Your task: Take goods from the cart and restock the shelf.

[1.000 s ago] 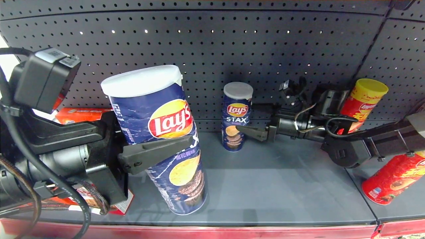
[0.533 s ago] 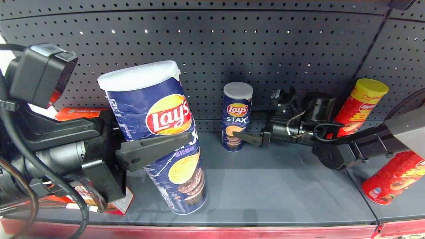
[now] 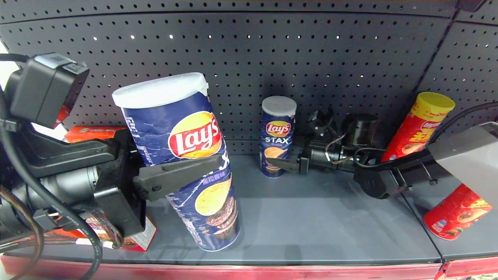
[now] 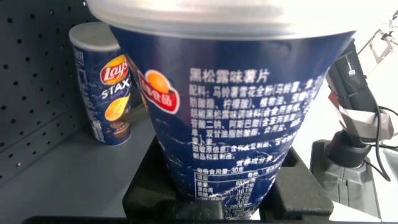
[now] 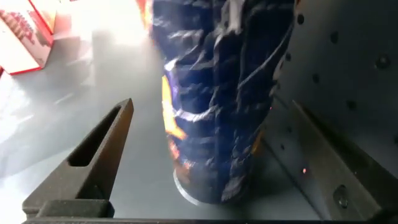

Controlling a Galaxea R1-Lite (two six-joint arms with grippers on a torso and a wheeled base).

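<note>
Seemingly shelving: left gripper (image 3: 186, 163) is clasping the tilted big can (image 3: 183, 132); right gripper (image 3: 278, 161), unclenched, is straddling the small can (image 3: 277, 132) behind it; next, clasping the small can.

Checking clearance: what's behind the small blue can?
Pegboard back panel stands behind the small blue can. Anything low behind it is covered by the can.

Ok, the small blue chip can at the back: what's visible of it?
The small blue chip can is a dark blue tube, cardboard by its look, with a pale lid and chip pictures on its side. It stands upright on the grey shelf, close to the pegboard back panel. The right end effector is open, a finger on each side of its lower part; contact cannot be told.
</note>
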